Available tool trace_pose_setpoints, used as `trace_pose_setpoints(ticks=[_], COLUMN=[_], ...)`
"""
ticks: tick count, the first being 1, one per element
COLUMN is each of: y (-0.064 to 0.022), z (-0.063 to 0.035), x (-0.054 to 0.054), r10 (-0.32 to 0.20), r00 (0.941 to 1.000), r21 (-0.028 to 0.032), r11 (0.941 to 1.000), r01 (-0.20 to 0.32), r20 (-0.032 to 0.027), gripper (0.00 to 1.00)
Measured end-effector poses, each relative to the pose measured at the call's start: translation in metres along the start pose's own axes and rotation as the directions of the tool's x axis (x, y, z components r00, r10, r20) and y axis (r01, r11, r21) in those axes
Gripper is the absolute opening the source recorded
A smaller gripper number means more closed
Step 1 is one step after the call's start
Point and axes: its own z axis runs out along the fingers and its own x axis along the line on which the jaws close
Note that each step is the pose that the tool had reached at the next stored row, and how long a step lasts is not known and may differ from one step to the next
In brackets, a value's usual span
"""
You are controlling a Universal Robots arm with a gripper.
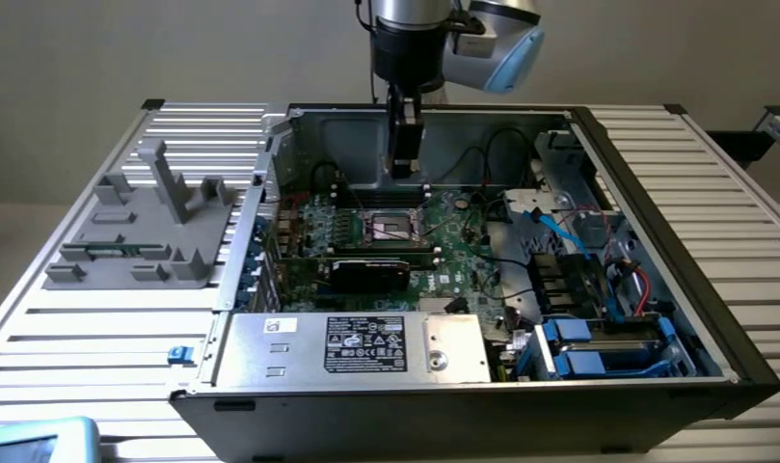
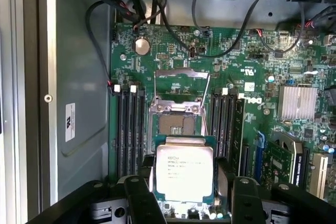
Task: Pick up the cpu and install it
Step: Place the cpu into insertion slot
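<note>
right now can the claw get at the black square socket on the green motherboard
Probably yes: the claw holds the flat silver-grey square cpu above the black square socket, whose metal frame stands open, and no cable lies over it.

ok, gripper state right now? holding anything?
Gripper: closed on the cpu, holding it above the motherboard.

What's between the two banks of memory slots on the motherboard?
The open, empty socket lies between the memory slots, plain in the wrist view; the cpu hangs before it.
</note>
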Motion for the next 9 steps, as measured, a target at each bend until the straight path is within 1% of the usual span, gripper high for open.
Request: trace_pose_setpoints(ticks=[6, 9], y=[-0.0001, -0.0001], z=[0.0060, 0.0072], x=[-0.0078, -0.0095], r10=[0.000, 0.000], r00=[1.0000, 1.0000], r21=[-0.0001, -0.0001], r11=[1.0000, 1.0000], r01=[0.000, 0.000], r20=[-0.0002, -0.0001], gripper=[0.55, 0.55])
